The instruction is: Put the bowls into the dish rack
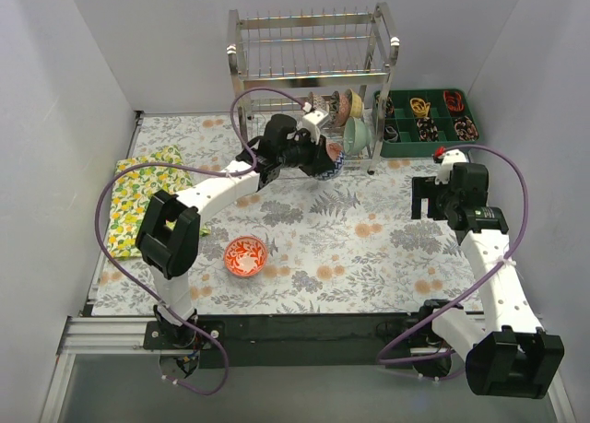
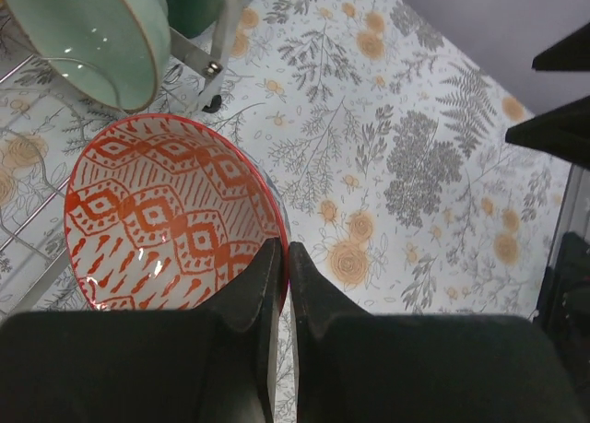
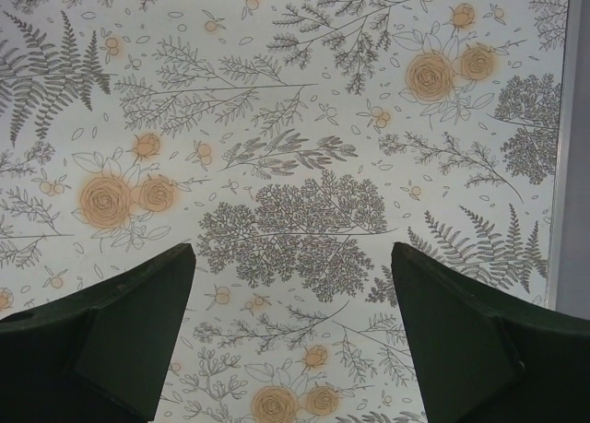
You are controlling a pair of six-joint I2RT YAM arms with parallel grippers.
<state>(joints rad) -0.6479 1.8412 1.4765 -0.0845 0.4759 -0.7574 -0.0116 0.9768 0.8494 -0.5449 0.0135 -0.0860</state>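
Dish rack: stands at the far edge of the floral mat, with the green tray just beside it on the right. Its lower tier already carries several bowls on edge, among them the pale green bowl; the exact count cannot be read.

Left gripper: fingers pressed together on the rim of the red patterned bowl, held at the front of the lower tier, just beside the pale green bowl. It appears not yet seated between prongs.

Right gripper: jaws wide apart, holding nothing, above the mat.

Remaining: seat the held bowl, then fetch the orange bowl, which sits upright on the mat near the left arm
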